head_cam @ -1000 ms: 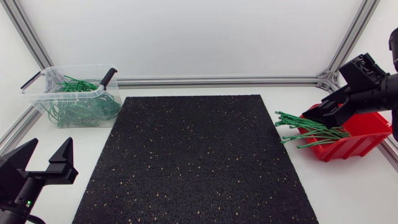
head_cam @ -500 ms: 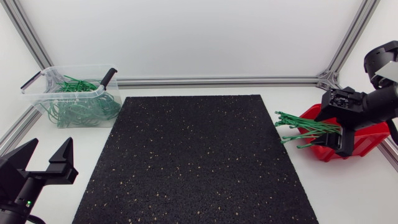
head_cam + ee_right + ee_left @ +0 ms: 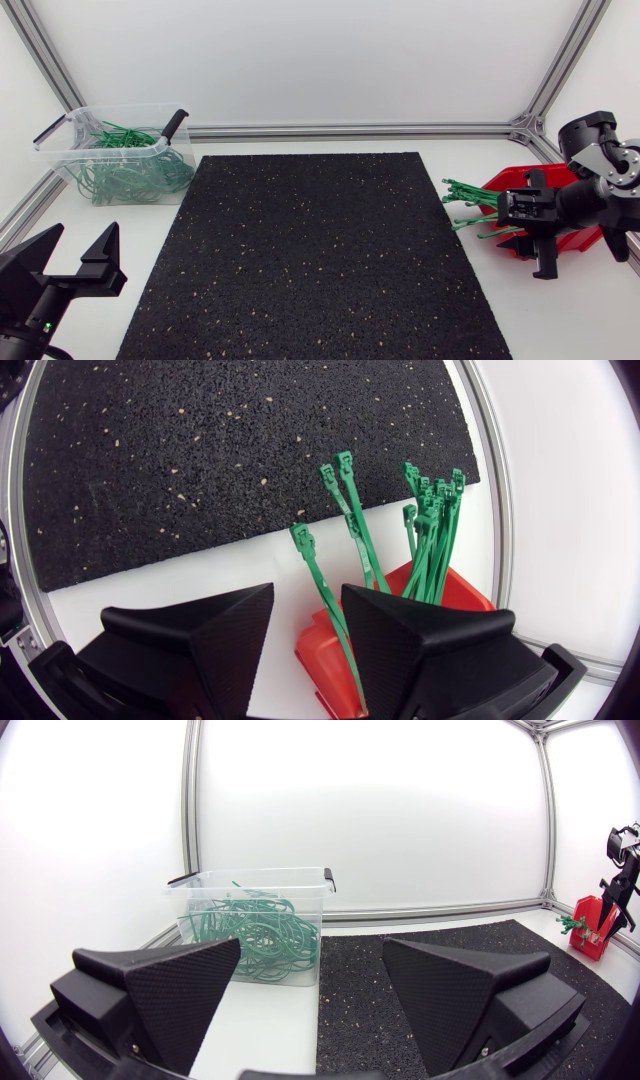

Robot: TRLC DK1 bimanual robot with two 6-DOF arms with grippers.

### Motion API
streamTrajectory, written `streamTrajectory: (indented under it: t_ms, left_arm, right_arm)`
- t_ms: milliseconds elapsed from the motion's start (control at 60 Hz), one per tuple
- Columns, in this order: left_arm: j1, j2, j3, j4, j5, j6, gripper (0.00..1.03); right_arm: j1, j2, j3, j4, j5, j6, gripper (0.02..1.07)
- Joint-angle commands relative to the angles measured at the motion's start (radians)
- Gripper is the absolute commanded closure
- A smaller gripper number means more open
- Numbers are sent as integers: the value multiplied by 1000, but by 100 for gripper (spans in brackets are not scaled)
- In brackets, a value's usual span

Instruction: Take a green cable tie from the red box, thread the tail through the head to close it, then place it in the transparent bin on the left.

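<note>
Having swung down over the red box [image 3: 590,238] at the table's [image 3: 560,315] right edge, right gripper [image 3: 308,595] straddles one green cable tie [image 3: 312,565], fingers spread, nothing pinched yet; grasp likely next. Left gripper [image 3: 310,955] spread, empty.

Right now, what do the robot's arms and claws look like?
Both the left claw and the right claw are matte black, each with two broad, grainy wedge-shaped fingers. The right arm mixes black joints with silver-grey parts. A small green light glows on the left arm.

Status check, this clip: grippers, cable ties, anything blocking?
Left gripper open, at rest. Right gripper open over red box, one green cable tie between its fingers, not gripped. No obstruction seen.
</note>
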State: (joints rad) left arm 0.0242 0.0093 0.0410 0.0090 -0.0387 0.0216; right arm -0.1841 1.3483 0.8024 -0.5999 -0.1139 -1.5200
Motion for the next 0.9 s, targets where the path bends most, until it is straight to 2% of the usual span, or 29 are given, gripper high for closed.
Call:
streamTrajectory:
  t_ms: [0, 117, 233, 317, 350, 450, 883]
  left_arm:
    - [5, 9, -38, -26, -4, -17, 4]
    - [5, 9, -38, -27, -4, -17, 4]
    - [3, 11, -38, -27, -4, -17, 4]
    - [2, 11, -38, -27, -4, -17, 4]
    - [2, 11, -38, -27, -4, -17, 4]
    - [0, 11, -38, -27, -4, -17, 4]
    - [2, 11, -38, -27, -4, -17, 4]
  right_arm:
    - [11, 14, -43, 35, 20, -40, 61]
    - [14, 6, -68, 68, 23, -46, 61]
    - [20, 5, -89, 118, 36, -51, 77]
    - [20, -1, -103, 153, 45, -55, 78]
    - [20, -1, -109, 170, 49, -57, 84]
    - [21, -3, -121, 187, 49, -57, 90]
    - [20, -136, -134, 206, 20, -52, 98]
